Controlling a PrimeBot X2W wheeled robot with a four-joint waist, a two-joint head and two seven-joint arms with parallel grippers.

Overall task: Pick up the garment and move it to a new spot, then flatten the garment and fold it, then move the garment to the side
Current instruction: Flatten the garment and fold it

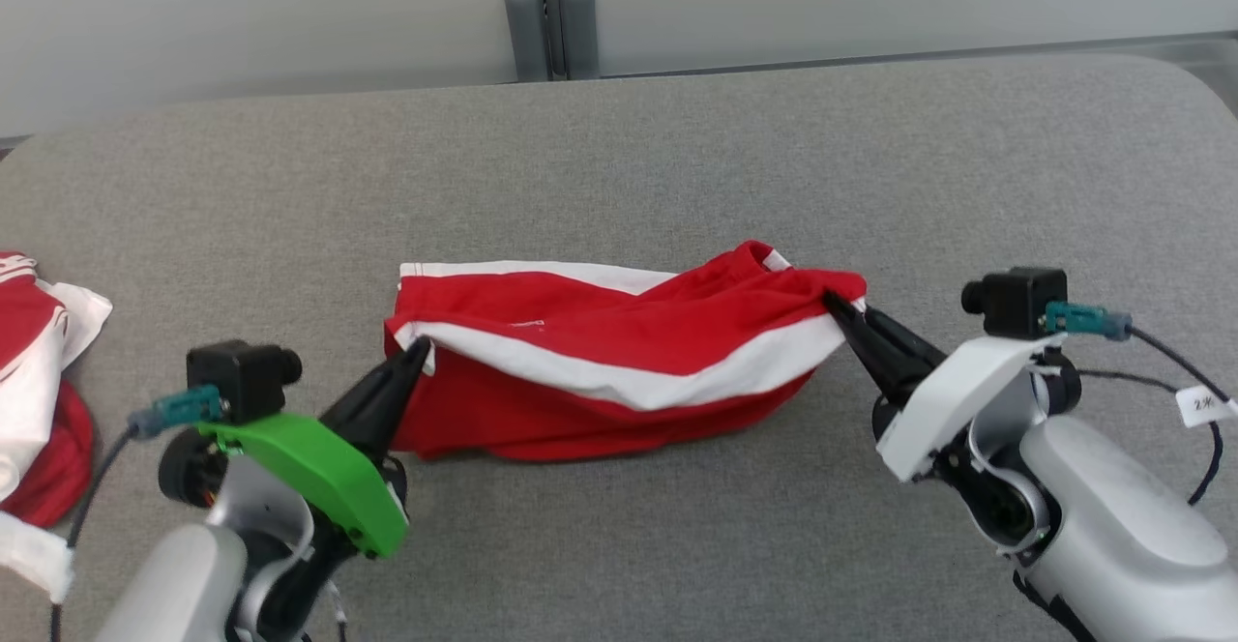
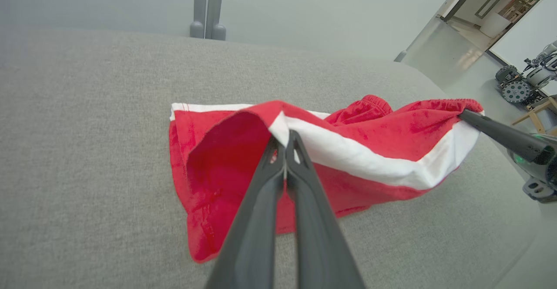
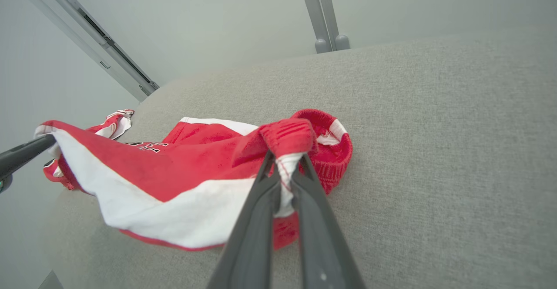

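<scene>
The garment (image 1: 600, 333) is red with a broad white band and lies bunched across the middle of the grey table (image 1: 677, 159), its near edge lifted between my two grippers. My left gripper (image 1: 424, 347) is shut on the garment's left end, pinching the fold where red meets white (image 2: 285, 139). On the right end my right gripper (image 1: 830, 302) is shut on the ribbed red hem (image 3: 285, 158). Black lettering (image 3: 148, 146) shows on a fold in the right wrist view. Most of the garment's front is hidden inside the folds.
Another red and white cloth (image 1: 39, 381) lies heaped at the table's left edge. A grey post (image 1: 546, 14) stands behind the table's far edge against a pale wall. The table's far corners are rounded. A wheeled machine (image 2: 522, 84) stands on the floor beyond the right side.
</scene>
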